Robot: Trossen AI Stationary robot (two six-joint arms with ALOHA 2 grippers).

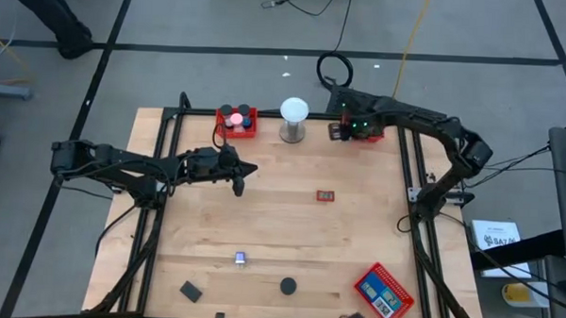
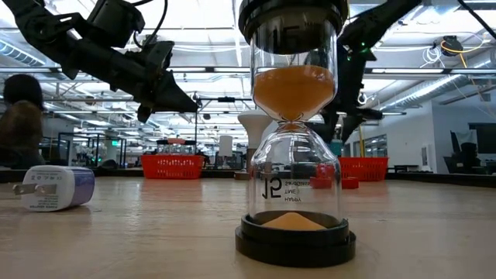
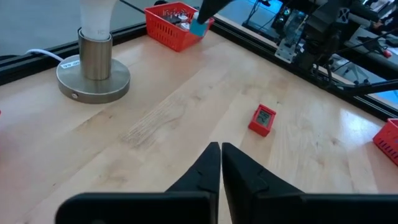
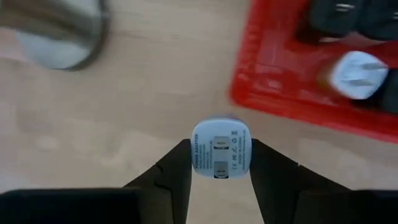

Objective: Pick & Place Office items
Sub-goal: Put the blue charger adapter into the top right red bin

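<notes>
**Right hand carrying a white charger toward the far red tray; left hand idle.**

High view: I see my right hand (image 1: 345,129) at the far tray (image 1: 371,136) and my left hand (image 1: 242,177) over bare worktop (image 1: 290,235), other office items scattered near me. Low view: an hourglass (image 2: 294,132) and a charger plug (image 2: 56,187) await sorting. Left wrist view: fingers (image 3: 211,171) pressed together, empty, well short of the red clock (image 3: 263,119). Right wrist view: jaws clamp the white charger (image 4: 220,148) beside the tray, presumably for release inside.
</notes>
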